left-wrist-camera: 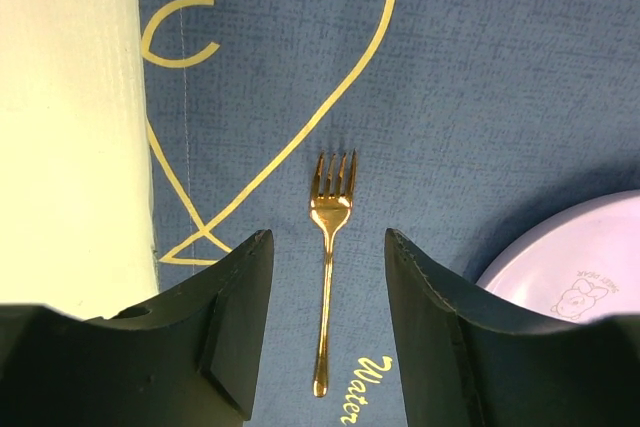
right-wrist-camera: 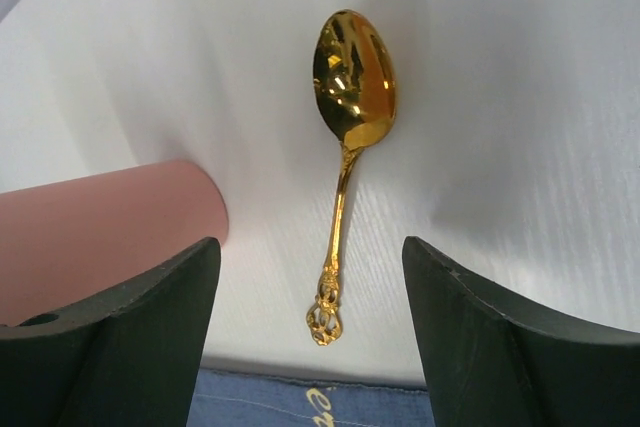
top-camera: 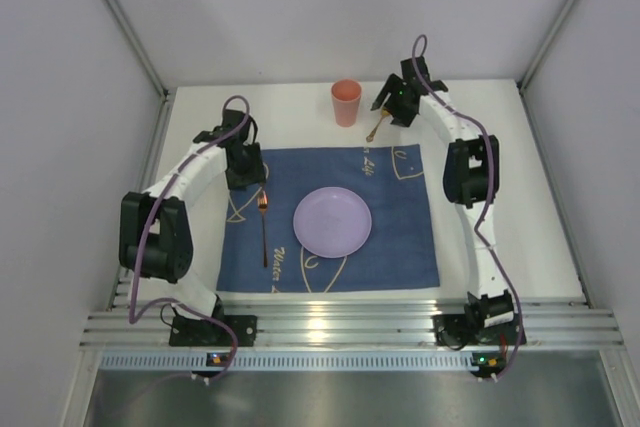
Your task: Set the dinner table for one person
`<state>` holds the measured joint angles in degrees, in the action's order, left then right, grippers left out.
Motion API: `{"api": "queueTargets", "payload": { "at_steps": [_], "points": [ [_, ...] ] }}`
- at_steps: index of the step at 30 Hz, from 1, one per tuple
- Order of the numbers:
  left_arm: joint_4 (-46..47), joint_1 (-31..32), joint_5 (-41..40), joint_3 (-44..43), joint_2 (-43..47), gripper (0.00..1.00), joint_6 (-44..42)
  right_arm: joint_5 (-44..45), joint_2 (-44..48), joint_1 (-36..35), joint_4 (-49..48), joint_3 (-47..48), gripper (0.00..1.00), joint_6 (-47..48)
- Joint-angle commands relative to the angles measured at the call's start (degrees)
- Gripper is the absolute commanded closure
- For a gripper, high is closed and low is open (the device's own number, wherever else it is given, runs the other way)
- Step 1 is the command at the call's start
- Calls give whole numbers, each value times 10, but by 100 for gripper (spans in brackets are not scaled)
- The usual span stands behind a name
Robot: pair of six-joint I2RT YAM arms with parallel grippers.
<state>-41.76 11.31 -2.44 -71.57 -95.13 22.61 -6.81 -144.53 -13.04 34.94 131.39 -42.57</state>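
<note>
Left wrist: "Water" on placemat (left-wrist-camera: 500,77) beside fork (left-wrist-camera: 330,215)

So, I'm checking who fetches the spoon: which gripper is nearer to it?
Right. The right gripper hovers directly over the spoon; the left gripper is across the placemat, over the fork.

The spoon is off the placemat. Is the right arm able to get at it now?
Likely yes: the open right gripper hovers over the spoon on the table; the pink cup stands apart.
</note>
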Motion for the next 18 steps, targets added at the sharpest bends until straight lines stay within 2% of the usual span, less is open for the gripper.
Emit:
{"api": "queueTargets", "payload": {
  "at_steps": [1, 6, 10, 13, 18],
  "points": [
    [-16, -1, -5, -23, -8, 46, 8, 31, -12, -1, 22, 47, 27, 24],
    [-18, -1, 2, -32, -25, 47, 17, 83, -74, -26, 92, 147, 32, 56],
    [-17, -1, 9, -29, -34, 48, 26, 196, -73, -37, 142, 162, 33, 113],
    [-16, -1, 16, -23, -37, 48, 33, 245, -72, -32, 149, 165, 34, 139],
    [-16, -1, 21, -19, -44, 50, 43, 276, -74, -37, 146, 163, 39, 178]
  ]
}}
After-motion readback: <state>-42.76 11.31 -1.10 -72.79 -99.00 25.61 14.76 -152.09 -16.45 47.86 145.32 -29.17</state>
